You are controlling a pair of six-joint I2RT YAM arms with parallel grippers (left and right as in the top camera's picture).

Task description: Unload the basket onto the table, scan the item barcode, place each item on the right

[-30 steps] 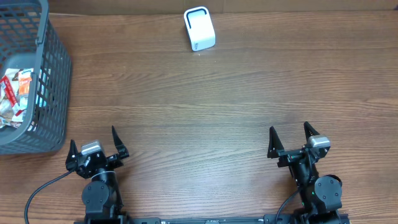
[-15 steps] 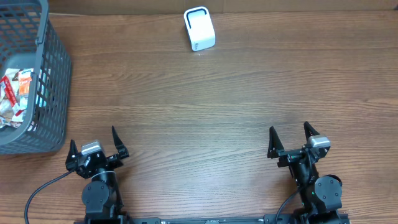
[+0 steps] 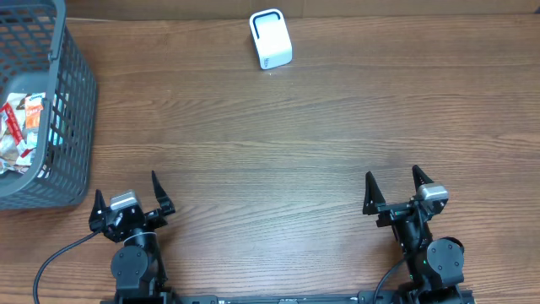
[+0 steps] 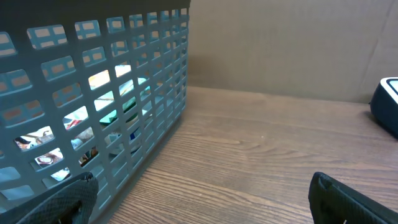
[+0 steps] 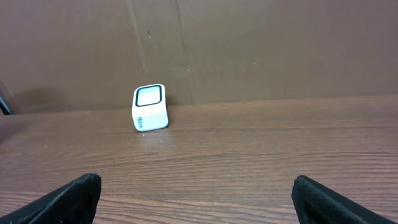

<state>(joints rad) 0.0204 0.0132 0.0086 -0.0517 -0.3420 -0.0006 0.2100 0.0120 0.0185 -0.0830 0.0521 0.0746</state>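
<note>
You have a brown wood table (image 3: 278,143). Near you, the left gripper (image 3: 126,187) and right gripper (image 3: 392,174) are wide open and hold nothing. Farther left, the gray basket (image 3: 78,93) holds snack packs (image 3: 21,127). The white scanner (image 3: 271,38) sits farthest back.

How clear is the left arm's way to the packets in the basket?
Probably yes, from above only: bare table lies between the open left claw and the basket, whose mesh wall faces it. The packets sit under an open top.

Basket (image 3: 78,110) of packets (image 3: 21,133) far left; scanner (image 3: 271,39) centred at far edge of table (image 3: 295,127)
</note>
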